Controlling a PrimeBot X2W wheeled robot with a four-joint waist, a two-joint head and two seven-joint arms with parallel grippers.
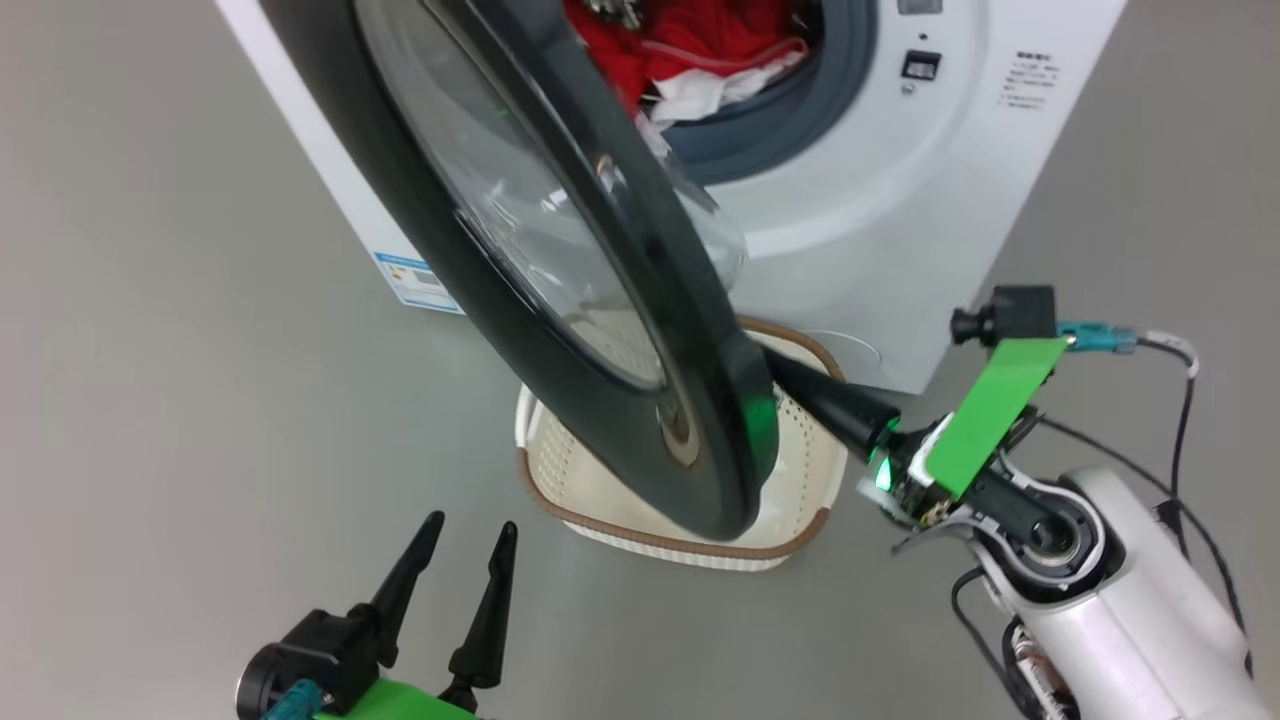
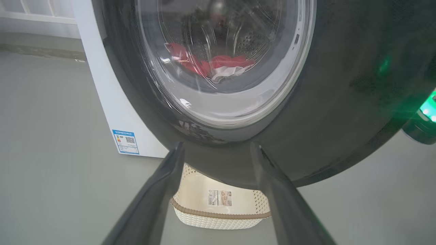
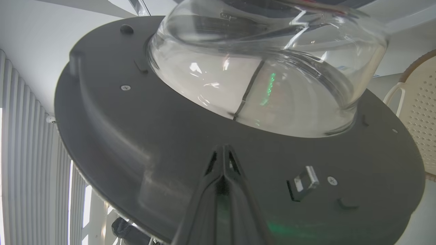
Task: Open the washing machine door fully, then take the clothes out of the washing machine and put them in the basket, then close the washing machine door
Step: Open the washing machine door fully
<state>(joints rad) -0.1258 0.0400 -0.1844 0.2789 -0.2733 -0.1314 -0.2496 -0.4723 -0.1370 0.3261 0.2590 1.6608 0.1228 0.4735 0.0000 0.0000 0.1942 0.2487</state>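
The washing machine door (image 1: 715, 420), a glossy black rim around a bulging clear glass bowl, stands swung partly open from the white washing machine (image 1: 900, 200). The clothes (image 1: 700, 45), a red shirt with a white piece (image 1: 700, 92) in front, lie heaped against the grey-blue seal (image 1: 800, 120). The cream perforated basket (image 1: 556, 455), brown-rimmed, sits on the floor (image 1: 150, 400) under the door's lower edge, seemingly just beside the machine's front.

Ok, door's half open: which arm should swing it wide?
Right. The right gripper, shut, has its fingertips against the inner face of the washing machine door, so it can likely push it outward. The left gripper hangs open on the outer side, apart from it.
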